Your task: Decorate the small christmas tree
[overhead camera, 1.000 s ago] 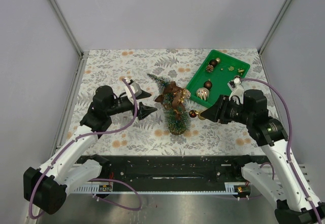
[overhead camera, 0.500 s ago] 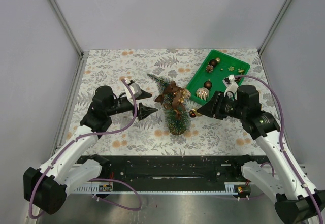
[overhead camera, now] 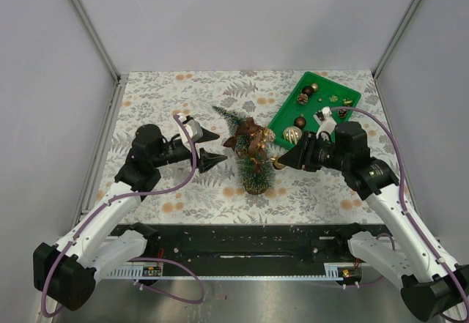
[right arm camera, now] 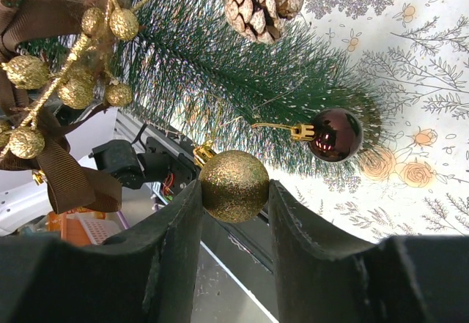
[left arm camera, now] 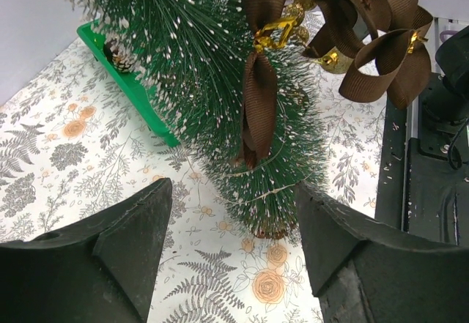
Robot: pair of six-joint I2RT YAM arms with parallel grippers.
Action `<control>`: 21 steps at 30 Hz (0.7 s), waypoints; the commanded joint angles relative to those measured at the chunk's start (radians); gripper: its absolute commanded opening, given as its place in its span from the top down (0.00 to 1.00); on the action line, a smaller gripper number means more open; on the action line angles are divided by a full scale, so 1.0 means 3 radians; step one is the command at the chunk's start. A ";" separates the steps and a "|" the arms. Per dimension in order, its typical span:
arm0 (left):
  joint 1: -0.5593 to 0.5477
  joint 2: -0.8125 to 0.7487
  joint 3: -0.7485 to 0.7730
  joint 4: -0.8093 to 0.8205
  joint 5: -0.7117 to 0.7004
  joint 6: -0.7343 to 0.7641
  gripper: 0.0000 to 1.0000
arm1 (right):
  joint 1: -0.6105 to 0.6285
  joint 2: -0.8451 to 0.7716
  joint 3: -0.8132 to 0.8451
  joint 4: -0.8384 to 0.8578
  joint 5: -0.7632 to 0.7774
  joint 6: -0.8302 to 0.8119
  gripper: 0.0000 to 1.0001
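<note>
black left hand (overhead camera: 220, 147), white arms (overhead camera: 102, 209), purple cables (overhead camera: 44, 290)

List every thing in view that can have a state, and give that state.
small christmas tree, standing upright, partly decorated
left gripper, open, empty, beside the tree
right gripper, shut on the gold glitter bauble, at the tree
dark red bauble, hooked on the tree
green tray, holding several ornaments

table (overhead camera: 146, 103): fern-print covered | on it: small christmas tree (overhead camera: 258, 171) centre; green tray (overhead camera: 326, 85) far-right
</note>
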 commanded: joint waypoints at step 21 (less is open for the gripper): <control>0.0011 -0.0089 -0.0044 0.0254 0.0100 0.0027 0.31 | 0.0280 0.0105 -0.0041 0.0348 0.0181 0.0099 0.87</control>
